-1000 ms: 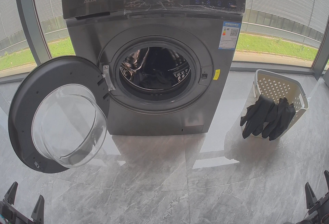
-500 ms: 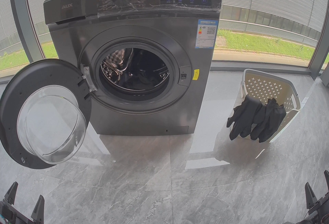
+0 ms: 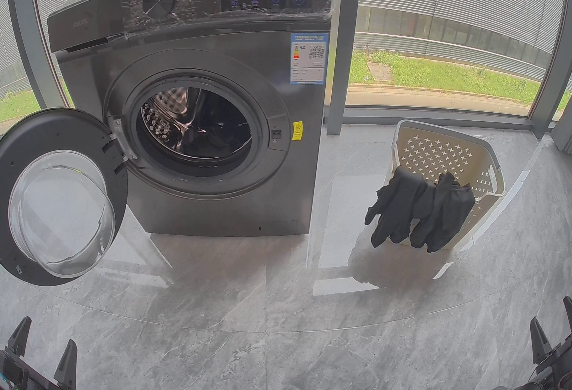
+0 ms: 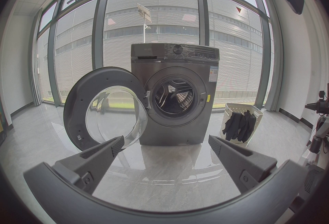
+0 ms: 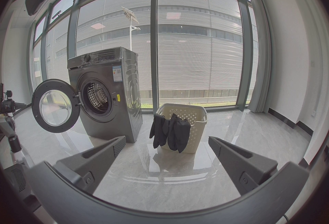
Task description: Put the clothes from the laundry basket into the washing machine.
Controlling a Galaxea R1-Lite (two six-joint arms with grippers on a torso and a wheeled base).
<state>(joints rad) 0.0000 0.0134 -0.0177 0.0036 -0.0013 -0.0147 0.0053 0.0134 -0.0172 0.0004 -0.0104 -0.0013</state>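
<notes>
Head view: clothes (image 3: pixel 417 209) over laundry basket (image 3: pixel 444 154)

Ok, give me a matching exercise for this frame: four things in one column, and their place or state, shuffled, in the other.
Column 1
1. washing machine door
2. black clothes
3. laundry basket
4. left gripper

Column 2
A. draped over a front rim
B. open, holding nothing
C. swung wide open
D. standing to the right of the washing machine

Pairs: 1-C, 2-A, 3-D, 4-B
</notes>
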